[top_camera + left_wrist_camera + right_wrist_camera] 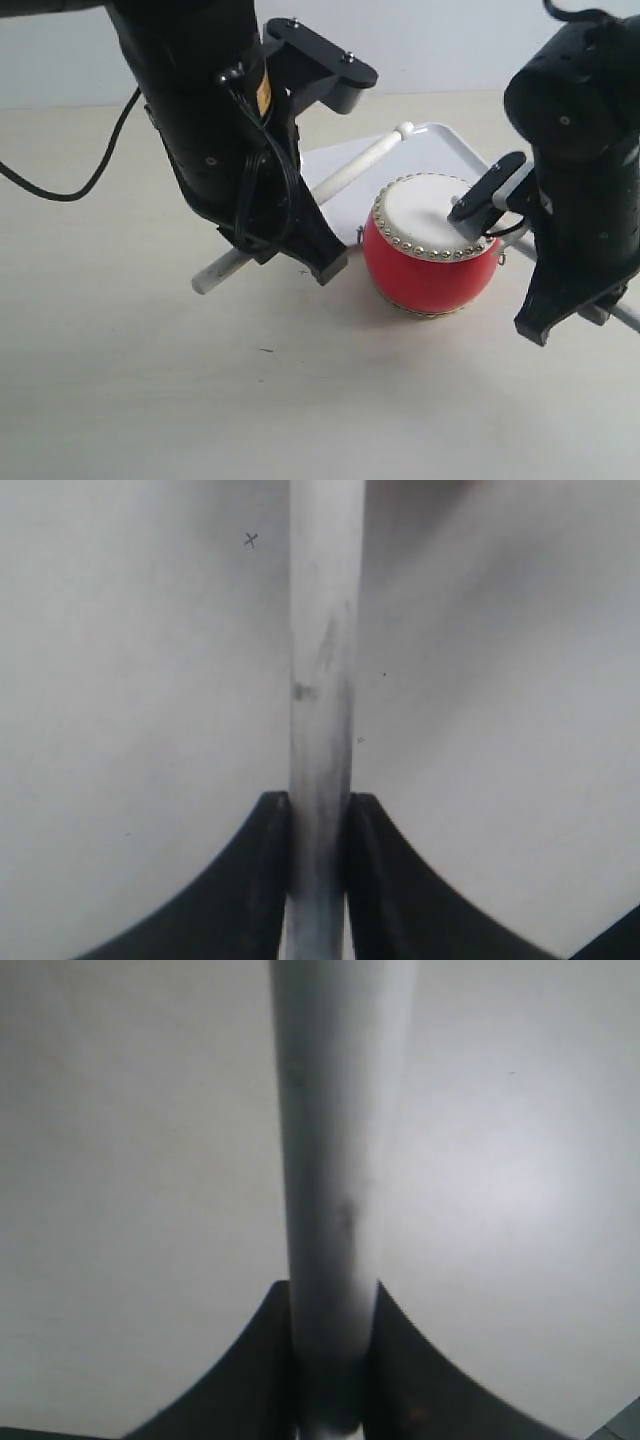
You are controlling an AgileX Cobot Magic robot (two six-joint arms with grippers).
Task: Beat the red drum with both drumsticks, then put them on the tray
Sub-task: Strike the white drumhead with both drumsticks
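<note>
The red drum (428, 262) with its off-white studded skin stands in front of the white tray (455, 150). My left gripper (290, 250) (320, 805) is shut on one pale drumstick (350, 172) (325, 630). That stick slants up from left of the drum, and its rounded tip is over the tray behind the drum. My right gripper (560, 300) (330, 1295) is shut on the other drumstick (340, 1110), to the right of the drum. In the exterior view the right arm hides most of this stick; only its butt end (618, 316) and a stretch beside the drum show.
The pale tabletop (150, 380) spreads to the left and in front of the drum. A black cable (70, 190) hangs from the left arm at the far left. The right arm's black wrist bracket (487, 188) hovers over the drum skin.
</note>
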